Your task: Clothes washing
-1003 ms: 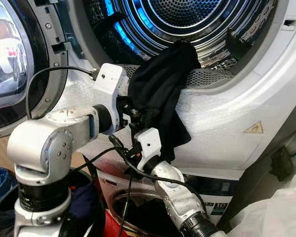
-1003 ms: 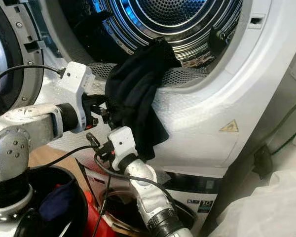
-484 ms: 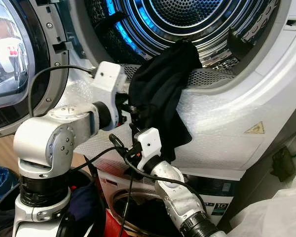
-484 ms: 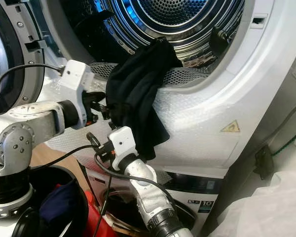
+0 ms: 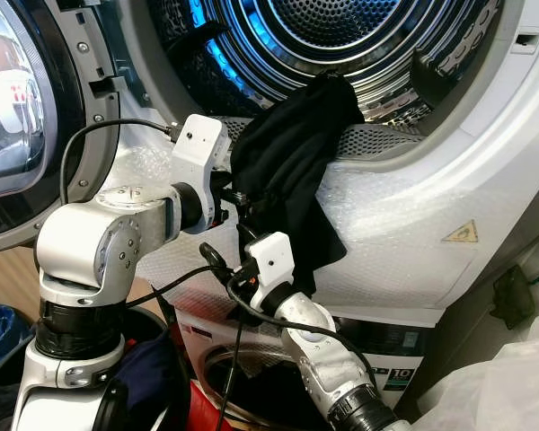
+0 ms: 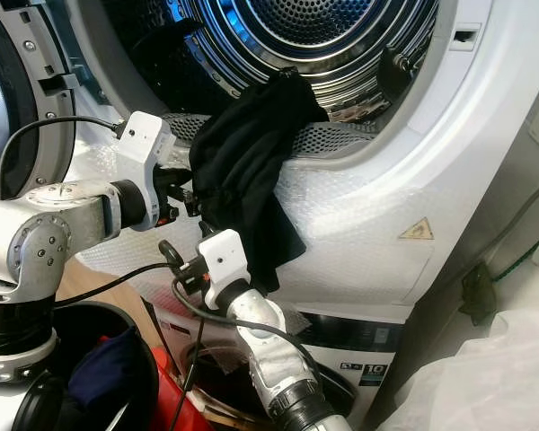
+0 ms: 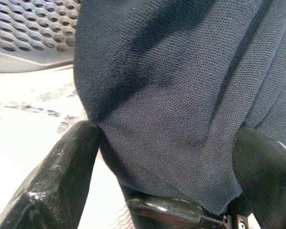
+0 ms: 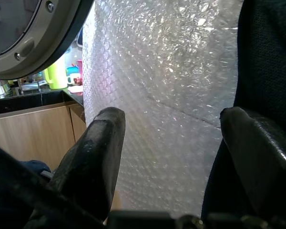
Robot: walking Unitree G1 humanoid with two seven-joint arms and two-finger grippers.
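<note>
A black garment (image 5: pixel 292 171) hangs over the lower rim of the upper machine's open drum (image 5: pixel 341 36), its tail down the bubble-wrapped front. My left gripper (image 5: pixel 238 199) is at the garment's left edge. In the left wrist view its fingers (image 7: pixel 62 171) stand wide apart with the dark cloth (image 7: pixel 171 95) bunched between them. My right gripper (image 5: pixel 250 229) points up just under the cloth, open. In the right wrist view one of its fingers (image 8: pixel 93 157) lies against the bubble wrap (image 8: pixel 171 95) and the other beside the cloth (image 8: pixel 267 57).
The round door (image 5: pixel 18 117) stands open at the left. A second machine (image 5: pixel 251 377) sits below, and a black basket (image 5: pixel 148 377) with dark clothes is at my feet. A white bag (image 5: pixel 512 377) lies at the lower right.
My left arm's elbow has swung a little to the right, toward the machine. The garment and the right gripper stay about where they were.
</note>
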